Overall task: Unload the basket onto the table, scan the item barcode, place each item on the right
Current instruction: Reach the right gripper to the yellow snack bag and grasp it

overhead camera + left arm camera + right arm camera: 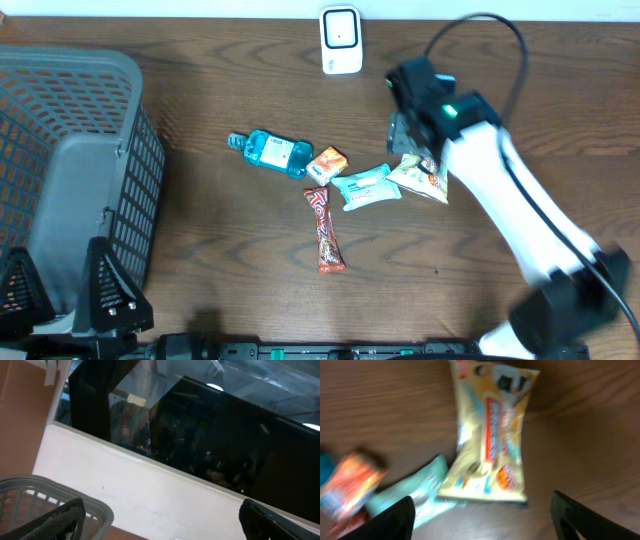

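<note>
Snack packet (490,435) lies flat on the table (380,410), untouched, between the spread fingers of the right hand (482,517).

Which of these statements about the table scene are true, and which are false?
1. The right tool is open over the yellow bag. True.
2. The blue bottle lies inside the grey basket. False: it lies on the table, to the right of the basket in the overhead view.
3. The red candy bar lies close to the orange packet. True.
4. The left tool holds the white scanner. False: it is open and empty; the scanner stands at the far edge.
</note>
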{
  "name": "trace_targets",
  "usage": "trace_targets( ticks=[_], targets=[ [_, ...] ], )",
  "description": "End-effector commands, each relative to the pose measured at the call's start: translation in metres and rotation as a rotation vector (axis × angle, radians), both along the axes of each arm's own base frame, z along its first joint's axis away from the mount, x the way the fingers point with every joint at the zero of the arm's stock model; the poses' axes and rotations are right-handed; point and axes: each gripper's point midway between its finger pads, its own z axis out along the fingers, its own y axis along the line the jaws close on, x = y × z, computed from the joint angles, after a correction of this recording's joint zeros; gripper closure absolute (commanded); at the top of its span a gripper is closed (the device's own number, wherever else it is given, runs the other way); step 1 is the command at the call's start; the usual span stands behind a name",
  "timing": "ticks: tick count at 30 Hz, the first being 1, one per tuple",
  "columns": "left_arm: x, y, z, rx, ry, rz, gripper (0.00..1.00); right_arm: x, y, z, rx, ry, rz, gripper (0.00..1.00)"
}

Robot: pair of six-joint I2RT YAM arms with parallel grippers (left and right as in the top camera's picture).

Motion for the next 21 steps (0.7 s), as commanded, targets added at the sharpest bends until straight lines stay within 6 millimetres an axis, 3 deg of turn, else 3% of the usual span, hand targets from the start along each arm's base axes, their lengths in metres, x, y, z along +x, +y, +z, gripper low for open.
trace_targets(
  ticks=[1,9,16,21],
  targets=[
    [0.0,0.006,-0.005,-0.008,0.019,0.034,0.02,0.027,-0.015,-0.021,-0.148,0.0,-0.098,0.23],
    [0.004,0.01,-0.028,-0.076,0.105,0.055,0.02,0.039,-0.009,-0.094,-0.242,0.134,-0.153,0.28],
    [0.005,0.012,-0.031,-0.091,0.113,0.066,0.02,0.034,-0.027,-0.142,-0.375,0.227,-0.16,0.36],
    [0.005,0.012,-0.033,-0.092,0.124,0.066,0.02,0.02,-0.036,-0.183,-0.454,0.333,-0.144,0.43]
  ],
)
